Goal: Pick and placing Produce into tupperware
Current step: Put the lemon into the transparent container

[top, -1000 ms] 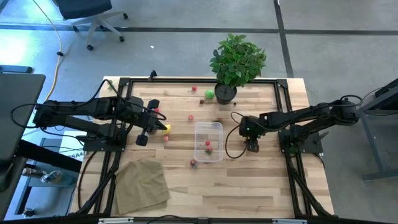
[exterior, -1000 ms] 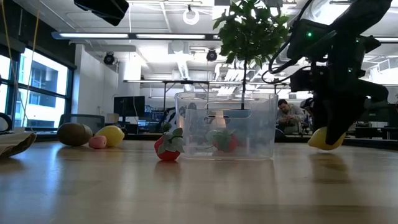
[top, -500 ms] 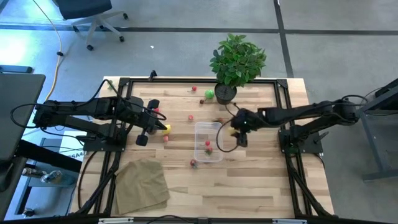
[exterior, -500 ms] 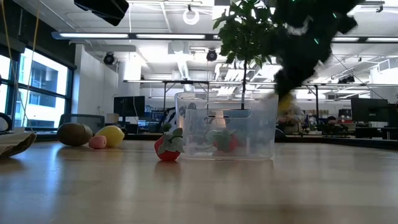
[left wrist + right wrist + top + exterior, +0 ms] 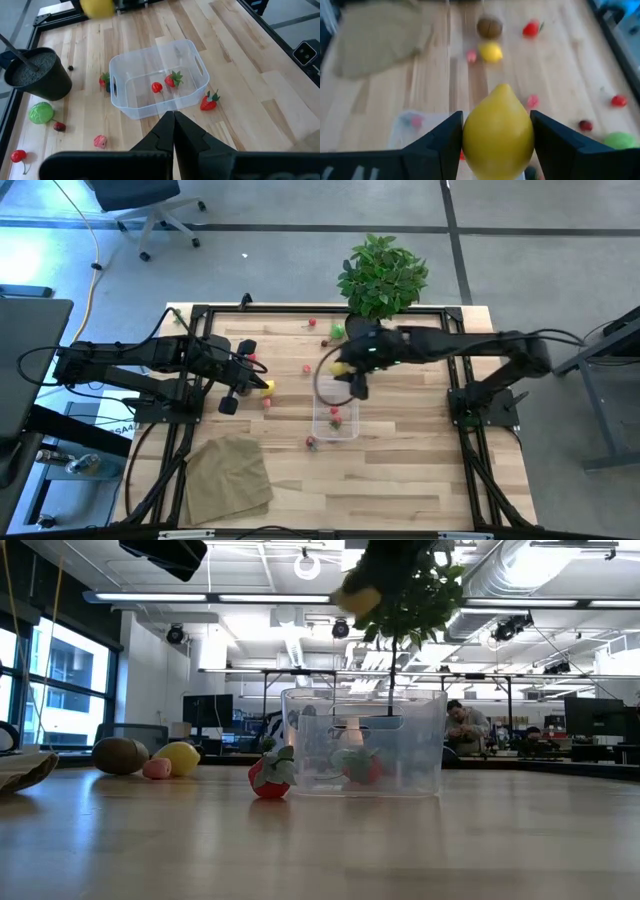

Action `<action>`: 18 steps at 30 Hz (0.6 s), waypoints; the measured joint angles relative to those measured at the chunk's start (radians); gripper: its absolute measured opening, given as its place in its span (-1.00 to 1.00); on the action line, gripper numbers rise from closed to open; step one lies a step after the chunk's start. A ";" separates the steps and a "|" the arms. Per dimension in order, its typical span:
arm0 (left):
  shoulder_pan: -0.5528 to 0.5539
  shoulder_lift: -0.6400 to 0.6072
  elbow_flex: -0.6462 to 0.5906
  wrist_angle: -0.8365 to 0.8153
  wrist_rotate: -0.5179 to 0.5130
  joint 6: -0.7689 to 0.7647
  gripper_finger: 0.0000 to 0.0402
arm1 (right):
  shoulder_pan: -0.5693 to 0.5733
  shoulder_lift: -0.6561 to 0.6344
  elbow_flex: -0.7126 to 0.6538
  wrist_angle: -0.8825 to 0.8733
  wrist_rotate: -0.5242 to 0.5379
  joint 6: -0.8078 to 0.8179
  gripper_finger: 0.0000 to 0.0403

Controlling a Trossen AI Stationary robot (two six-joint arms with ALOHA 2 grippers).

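At the lower left of the high view a tan cloth (image 5: 228, 477) is lying flat on the wooden counter (image 5: 400, 470). Above it, at the left of the frame, the left gripper (image 5: 243, 378) is waiting with its fingers clenched shut on nothing, just beside a yellow lemon (image 5: 267, 386) and a small pink piece (image 5: 268, 403) on the counter. In the low view that lemon (image 5: 178, 758) is sitting between a brown kiwi (image 5: 119, 755) and the strawberry (image 5: 270, 773) that is resting against the outside of the clear tupperware (image 5: 366, 741). Near the middle of the high view the tupperware (image 5: 335, 407) is standing open on the counter, holding a small strawberry (image 5: 173, 79) and a red round piece (image 5: 157, 87). Over its upper edge the right gripper (image 5: 345, 367) is hanging in the air, grasping a second yellow lemon (image 5: 498, 132) between its two fingers; in the low view that lemon (image 5: 358, 596) is showing high above the container. Toward the upper middle, a green round piece (image 5: 337, 331), a cherry (image 5: 313, 323) and a pink piece (image 5: 306, 368) are lying on the counter near the potted plant (image 5: 381, 278).
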 joint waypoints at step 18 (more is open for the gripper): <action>0.000 0.000 0.000 0.000 0.000 0.000 -1.00 | 0.046 0.428 0.117 -0.141 -0.086 -0.074 -0.05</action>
